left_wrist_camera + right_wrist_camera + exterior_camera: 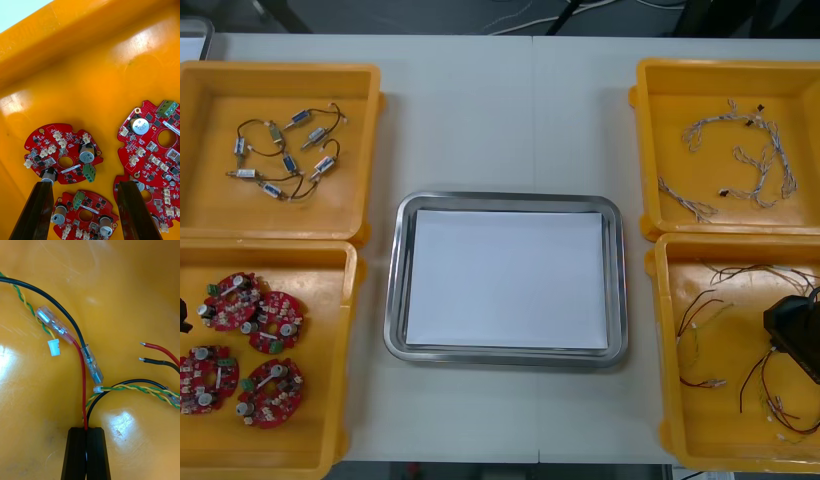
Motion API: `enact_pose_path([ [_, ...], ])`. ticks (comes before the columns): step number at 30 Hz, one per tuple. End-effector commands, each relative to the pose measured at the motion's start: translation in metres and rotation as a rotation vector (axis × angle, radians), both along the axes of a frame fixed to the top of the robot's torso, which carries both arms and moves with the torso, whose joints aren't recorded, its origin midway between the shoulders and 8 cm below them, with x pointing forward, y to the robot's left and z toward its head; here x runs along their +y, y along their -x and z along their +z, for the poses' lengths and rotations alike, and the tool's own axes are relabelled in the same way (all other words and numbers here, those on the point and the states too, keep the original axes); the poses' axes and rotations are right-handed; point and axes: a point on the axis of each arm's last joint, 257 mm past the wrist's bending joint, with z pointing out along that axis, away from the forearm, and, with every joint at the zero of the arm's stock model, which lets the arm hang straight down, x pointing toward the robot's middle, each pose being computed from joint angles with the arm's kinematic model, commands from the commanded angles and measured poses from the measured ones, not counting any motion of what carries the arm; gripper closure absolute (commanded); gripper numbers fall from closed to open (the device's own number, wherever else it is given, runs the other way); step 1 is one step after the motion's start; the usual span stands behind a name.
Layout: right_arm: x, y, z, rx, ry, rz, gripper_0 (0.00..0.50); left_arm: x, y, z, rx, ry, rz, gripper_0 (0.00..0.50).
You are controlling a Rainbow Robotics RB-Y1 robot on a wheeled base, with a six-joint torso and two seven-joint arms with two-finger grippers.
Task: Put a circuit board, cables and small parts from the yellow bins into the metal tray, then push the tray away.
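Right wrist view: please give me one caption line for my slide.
Right hand shut on a red and black cable inside a yellow bin.

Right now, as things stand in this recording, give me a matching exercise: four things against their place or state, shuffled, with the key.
Things:
1. left end effector
2. right end effector
3. metal tray
4. small metal parts

Place or state:
A. in the far left yellow bin
B. shut on the red and black cable
C. open over the circuit boards
D. white inside, at the centre

Pairs: 1-C; 2-B; 3-D; 4-A
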Motion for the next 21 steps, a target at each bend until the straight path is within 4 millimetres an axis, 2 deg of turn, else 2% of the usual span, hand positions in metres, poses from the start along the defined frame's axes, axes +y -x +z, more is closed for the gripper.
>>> enact_pose_path([
  [1,0.008,0.005,-0.009,0.016,0.017,0.064,0.5,-0.013,0.003,-0.005,-0.007,0.019,0.014,0.0],
  [6,0.007,0.003,-0.002,0.011,0.025,0.07,0.5,-0.022,-0.005,-0.007,-0.034,0.037,-0.003,0.0],
  [9,0.006,0.006,0.01,0.018,0.032,0.071,0.5,-0.027,-0.01,-0.011,-0.048,0.047,-0.007,0.0],
  [16,0.004,0.02,0.055,0.031,0.054,0.07,0.5,-0.031,-0.013,-0.026,-0.061,0.052,-0.009,0.0],
  [21,0.003,0.028,0.085,0.014,0.073,0.072,0.5,-0.031,-0.002,-0.042,-0.046,0.047,-0.008,0.0],
])
